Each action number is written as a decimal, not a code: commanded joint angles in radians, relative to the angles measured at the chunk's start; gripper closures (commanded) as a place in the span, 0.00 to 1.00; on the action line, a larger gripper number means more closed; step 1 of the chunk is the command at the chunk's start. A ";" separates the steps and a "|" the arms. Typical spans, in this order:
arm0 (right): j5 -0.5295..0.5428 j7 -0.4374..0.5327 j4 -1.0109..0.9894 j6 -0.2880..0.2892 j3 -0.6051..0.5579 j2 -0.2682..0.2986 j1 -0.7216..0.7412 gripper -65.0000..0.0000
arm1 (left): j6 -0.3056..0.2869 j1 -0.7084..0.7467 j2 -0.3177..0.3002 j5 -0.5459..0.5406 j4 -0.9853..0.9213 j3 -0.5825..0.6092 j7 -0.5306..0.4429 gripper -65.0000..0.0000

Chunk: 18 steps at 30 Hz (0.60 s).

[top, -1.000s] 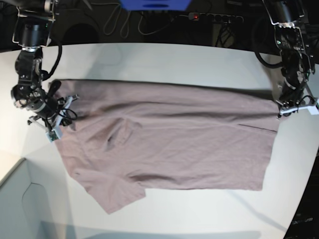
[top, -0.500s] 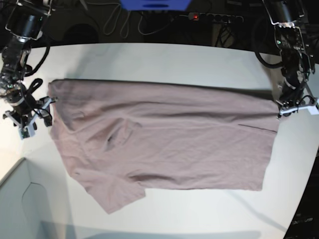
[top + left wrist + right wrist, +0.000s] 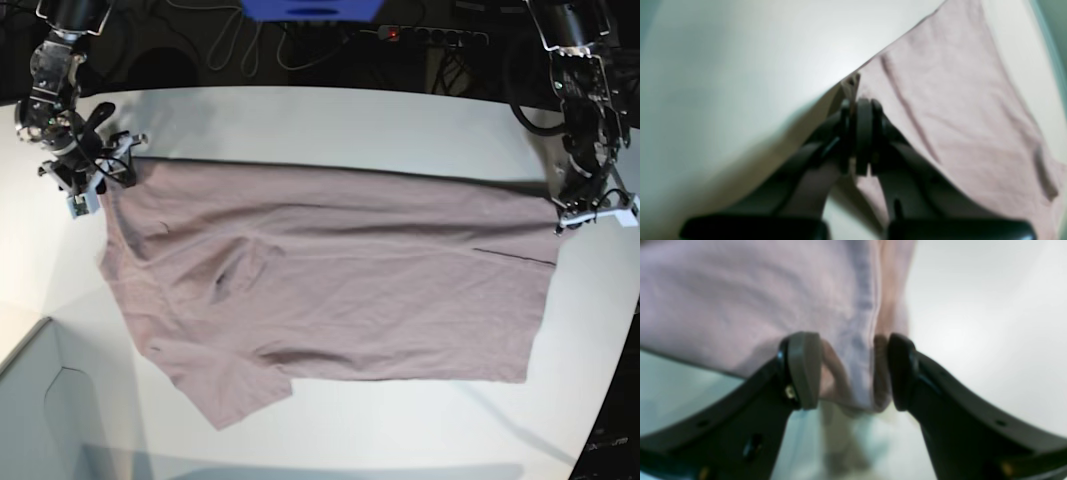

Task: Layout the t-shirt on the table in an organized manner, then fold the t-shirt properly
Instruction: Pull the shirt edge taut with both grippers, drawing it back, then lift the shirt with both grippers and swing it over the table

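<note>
The mauve t-shirt (image 3: 340, 280) lies spread and wrinkled across the white table (image 3: 330, 115), one sleeve pointing to the near left. At the shirt's right corner my left gripper (image 3: 577, 215) is shut on it. The left wrist view shows that gripper (image 3: 858, 110) pinching a fold of the t-shirt (image 3: 957, 100) edge just above the table (image 3: 740, 66). My right gripper (image 3: 110, 165) stands open at the shirt's far left corner. In the right wrist view, its fingers (image 3: 803, 370) straddle the hem of the t-shirt (image 3: 740, 290) without closing on it.
A pale box corner (image 3: 40, 400) fills the near left. Cables and a power strip (image 3: 440, 35) run behind the table's far edge beside a blue object (image 3: 310, 8). The table's curved edge (image 3: 610, 380) falls away at the near right.
My right gripper let go of the shirt's left edge, opened, swung out left, then moved up to the far left corner. The left gripper has stayed put.
</note>
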 commanded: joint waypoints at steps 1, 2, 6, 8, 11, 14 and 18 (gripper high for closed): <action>0.000 -0.010 -0.003 0.004 0.003 0.019 0.007 0.53 | -0.004 -0.008 -0.013 -0.007 -0.008 -0.004 -0.014 1.00; 0.000 -0.010 -0.018 0.004 0.002 0.019 0.007 0.58 | -0.004 -0.008 -0.014 -0.009 -0.028 -0.004 -0.014 1.00; 0.000 -0.004 -0.035 0.004 0.002 0.037 -0.013 0.87 | -0.004 -0.008 -0.016 -0.009 -0.074 0.000 -0.014 1.00; 0.000 -0.007 -0.033 0.004 0.002 0.040 -0.012 1.00 | -0.004 -0.008 -0.016 -0.006 -0.078 0.002 -0.011 1.00; 0.000 -0.007 -0.007 0.004 0.003 0.042 -0.004 1.00 | -0.004 -0.009 -0.016 -0.010 -0.068 0.003 -0.010 1.00; 0.000 -0.007 0.060 0.004 0.002 0.042 0.002 1.00 | -0.004 -0.051 -0.017 -0.006 -0.066 0.005 -0.008 1.00; -0.002 -0.010 0.119 0.004 0.000 0.042 0.100 1.00 | 0.002 -0.131 -0.017 -0.004 -0.068 0.005 0.007 1.00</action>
